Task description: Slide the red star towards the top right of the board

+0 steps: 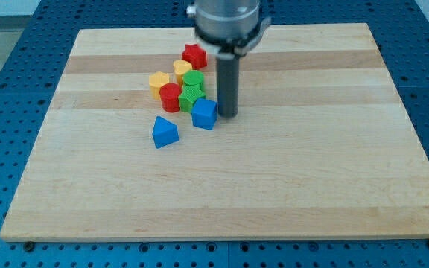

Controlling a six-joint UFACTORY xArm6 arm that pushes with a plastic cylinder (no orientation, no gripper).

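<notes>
The red star point(194, 55) lies at the top of a cluster of blocks in the upper middle of the wooden board point(311, 171). My tip point(228, 115) rests on the board just right of the blue cube point(205, 114), below and right of the red star. The rod rises from the tip to the arm's grey head at the view's top. Below the star sit a yellow heart point(182, 69), a yellow hexagon point(159, 82), a green block point(194, 79), a green star-like block point(190, 95) and a red block point(170, 97). A blue triangle point(164, 132) lies apart at the lower left.
The board lies on a blue perforated table point(6, 89) that surrounds it on all sides.
</notes>
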